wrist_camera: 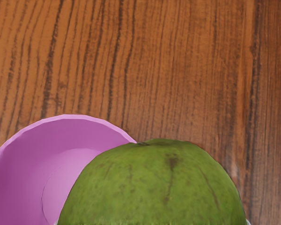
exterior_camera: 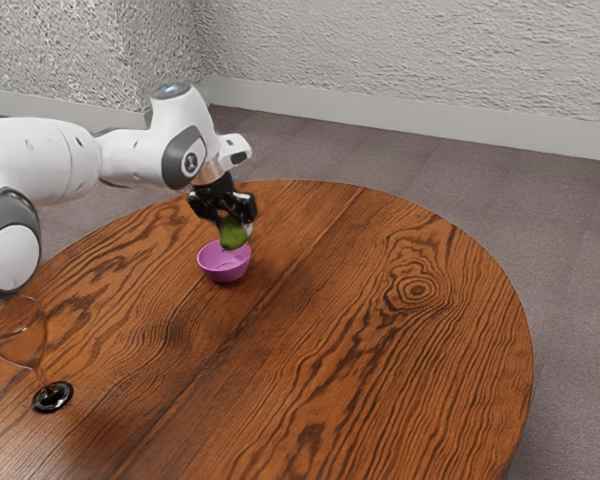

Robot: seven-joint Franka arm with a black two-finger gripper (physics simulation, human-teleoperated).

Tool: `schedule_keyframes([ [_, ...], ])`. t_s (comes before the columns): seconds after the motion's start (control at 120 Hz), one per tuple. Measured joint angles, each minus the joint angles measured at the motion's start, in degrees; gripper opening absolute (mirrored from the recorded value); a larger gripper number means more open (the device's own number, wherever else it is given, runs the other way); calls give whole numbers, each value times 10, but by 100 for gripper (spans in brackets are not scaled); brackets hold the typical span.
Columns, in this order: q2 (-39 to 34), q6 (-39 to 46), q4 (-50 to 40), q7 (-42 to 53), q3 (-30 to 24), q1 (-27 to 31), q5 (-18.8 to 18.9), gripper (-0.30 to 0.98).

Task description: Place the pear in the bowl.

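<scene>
A clear stemmed glass [exterior_camera: 43, 366] stands nearest the camera in the exterior view, its dark round foot on the wooden worktop [exterior_camera: 380, 350], toward the exterior view's left and well apart from the bowl. The worktop has a curved edge and a swirling grain, with a knot nearer its edge on the exterior view's right. Farther back, inward from the far edge, sits a pink-purple bowl [exterior_camera: 223, 264], upright and open at the top. The white arm [exterior_camera: 140, 158] comes in from the exterior view's left, its black hand [exterior_camera: 234, 228] pointing down above the bowl. The hand is closed around the green pear [exterior_camera: 234, 235], its fingers parted only by the fruit's width and pressing it from two sides. The pear is at the bowl's mouth, its lower end overlapping the far part of the rim in the exterior view; whether it touches the bowl cannot be told. The wrist view shows the pear's rounded, brown-flecked skin covering part of the rim, with much of the bowl's smooth inside open beside it, so the pear is off-centre to the bowl. Beyond the worktop lie a grey-brown floor [exterior_camera: 570, 260] and rough pale walls [exterior_camera: 410, 60] with a plain skirting board [exterior_camera: 410, 122] along their foot.
</scene>
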Motion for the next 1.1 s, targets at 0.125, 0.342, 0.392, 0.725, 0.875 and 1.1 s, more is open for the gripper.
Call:
schedule_keyframes([
  [0.125, 10, -2, 5, 1, -2, 25, 1, 24],
  [0.342, 15, -3, 3, 6, -3, 29, -11, 39],
  [0.392, 15, -4, 3, 9, -3, 29, -15, 43],
  [0.725, 3, -5, -2, 29, -2, 25, -38, 63],
  [0.875, -106, -32, -50, 35, 4, 2, -43, 66],
  [1.1, -268, -170, -98, 27, -1, -17, 3, 68],
])
